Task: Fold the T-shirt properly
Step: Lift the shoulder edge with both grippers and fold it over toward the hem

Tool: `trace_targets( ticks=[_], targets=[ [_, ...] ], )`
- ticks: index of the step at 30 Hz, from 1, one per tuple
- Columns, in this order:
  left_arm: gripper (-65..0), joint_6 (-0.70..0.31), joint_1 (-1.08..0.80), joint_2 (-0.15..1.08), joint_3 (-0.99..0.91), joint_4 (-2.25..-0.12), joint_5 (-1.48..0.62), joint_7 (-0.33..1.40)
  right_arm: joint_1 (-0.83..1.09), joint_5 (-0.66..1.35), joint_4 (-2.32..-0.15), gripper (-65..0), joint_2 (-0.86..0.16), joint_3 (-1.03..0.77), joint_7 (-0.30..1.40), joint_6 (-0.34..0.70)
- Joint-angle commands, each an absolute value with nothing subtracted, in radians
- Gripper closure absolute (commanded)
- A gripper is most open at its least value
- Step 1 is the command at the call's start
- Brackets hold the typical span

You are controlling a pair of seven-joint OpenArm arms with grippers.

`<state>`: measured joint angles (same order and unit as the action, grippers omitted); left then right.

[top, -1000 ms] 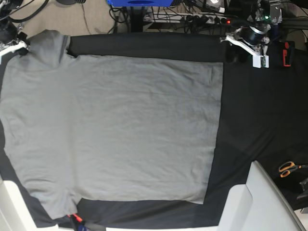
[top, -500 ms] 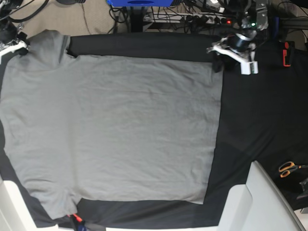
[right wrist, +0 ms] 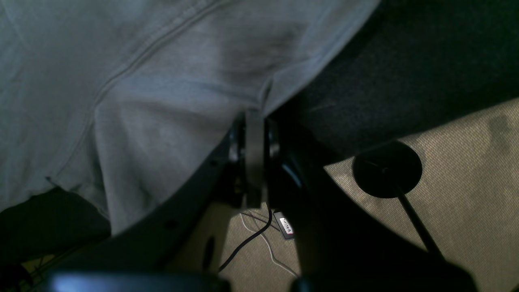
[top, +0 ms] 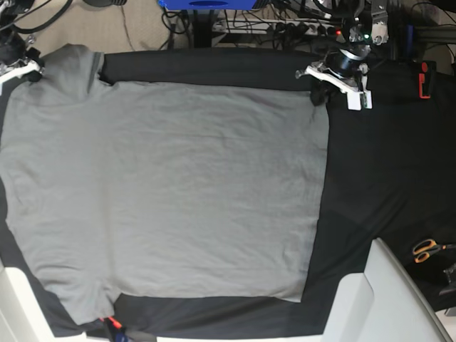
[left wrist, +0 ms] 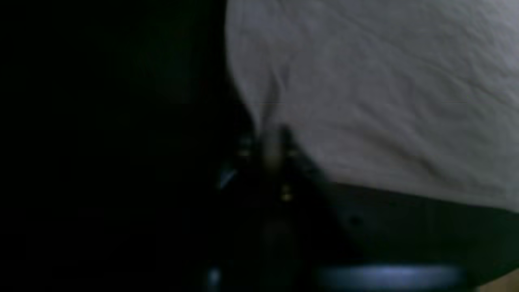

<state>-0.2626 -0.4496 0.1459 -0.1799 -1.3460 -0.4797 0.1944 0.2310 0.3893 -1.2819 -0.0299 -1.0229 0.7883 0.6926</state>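
- The T-shirt [top: 171,192] lies flat on the black sheet [top: 385,178] covering the surface.
- Our left pincer [top: 320,92] is clamped on the shirt's far hem corner.
- Our right pincer [right wrist: 254,121] pinches the sleeve edge, so both far corners can lift together.

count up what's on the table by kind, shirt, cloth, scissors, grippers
T-shirt: 1
black cloth sheet: 1
orange-handled scissors: 1
grippers: 2, left gripper and right gripper
Total: 5
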Motion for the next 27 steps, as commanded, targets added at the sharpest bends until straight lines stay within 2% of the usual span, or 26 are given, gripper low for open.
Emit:
trace_targets(
  ticks=[1,7,13,16,27],
  targets=[
    [0.0,-0.265,-0.46,0.145,-0.176,-1.346,-0.469,0.242,0.234,0.4,-1.294,-0.5,-0.044,-1.024,0.776,0.698],
    [0.0,-0.262,-0.461,0.145,-0.173,-1.38,-0.469,0.242,0.231,0.4,-1.319,-0.3,-0.047,-1.024,0.832,0.698],
    [0.0,-0.26,-0.484,0.145,-0.176,-1.488,-0.469,0.246,0.216,0.4,-1.46,-0.3,-0.053,-1.024,0.908,0.698],
    [0.0,-0.259,-0.476,0.145,-0.179,-1.524,-0.469,0.329,0.193,0.4,-1.491,-0.3,-0.062,-1.024,0.949,0.698],
    [0.0,-0.259,-0.414,0.143,-0.179,-1.59,-0.47,0.369,0.096,0.398,-1.468,-0.5,-0.13,-0.967,0.986,0.698]
  ],
)
